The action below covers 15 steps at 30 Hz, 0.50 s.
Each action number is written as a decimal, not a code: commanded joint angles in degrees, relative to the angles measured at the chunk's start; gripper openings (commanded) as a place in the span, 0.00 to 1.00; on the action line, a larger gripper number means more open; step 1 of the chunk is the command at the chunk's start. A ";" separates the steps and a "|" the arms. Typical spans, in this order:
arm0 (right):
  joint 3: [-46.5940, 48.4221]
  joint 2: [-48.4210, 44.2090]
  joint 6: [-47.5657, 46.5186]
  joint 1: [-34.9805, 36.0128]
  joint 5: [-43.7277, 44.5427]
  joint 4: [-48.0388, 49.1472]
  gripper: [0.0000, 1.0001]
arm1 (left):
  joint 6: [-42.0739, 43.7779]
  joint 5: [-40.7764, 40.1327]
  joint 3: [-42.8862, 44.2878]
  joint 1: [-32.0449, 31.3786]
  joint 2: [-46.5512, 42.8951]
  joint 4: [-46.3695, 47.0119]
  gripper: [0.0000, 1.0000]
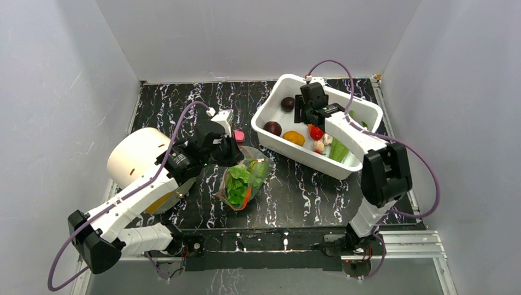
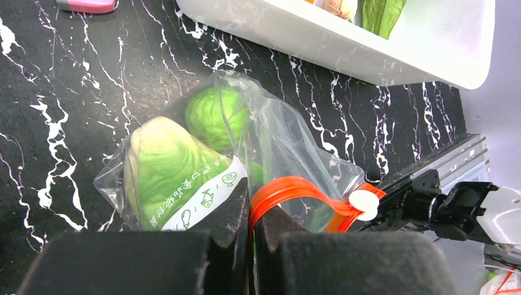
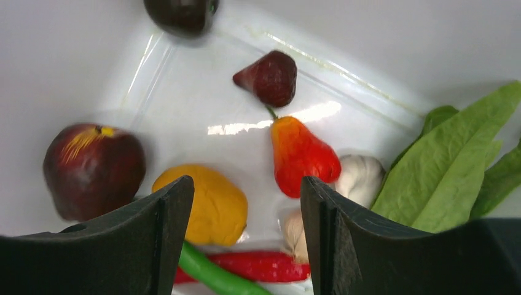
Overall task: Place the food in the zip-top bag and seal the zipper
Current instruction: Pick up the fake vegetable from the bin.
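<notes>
Left wrist view: the left claw [image 2: 252, 246] pinches the thin orange-red zipper strip [image 2: 295, 187] of the clear crinkly plastic zip-top bag [image 2: 289, 141]. The bag lies on the black marbled counter [image 2: 74, 92] and holds a pale-green leafy cabbage [image 2: 166, 166] and a green ball [image 2: 216, 114]. The right claw [image 3: 246, 239] hangs open inside the white rectangular plastic tub [image 3: 74, 61], above a round orange piece [image 3: 212, 206].

dark purple round [image 3: 182, 12] cut by top edge; pink item [image 2: 86, 5] cropped too; zip-top bag [image 2: 289, 141] mouth partly behind left hand [image 2: 250, 215]
</notes>
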 commanded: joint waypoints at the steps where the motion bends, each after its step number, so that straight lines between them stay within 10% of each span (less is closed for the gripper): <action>1: 4.83 5.65 -2.14 -1.30 2.97 9.30 0.61 | -2.61 -2.26 3.44 0.00 -0.26 -0.76 0.00; 15: 12.78 19.96 -3.65 -3.04 7.55 13.24 0.59 | 0.20 -2.59 5.38 0.00 0.16 -0.62 0.00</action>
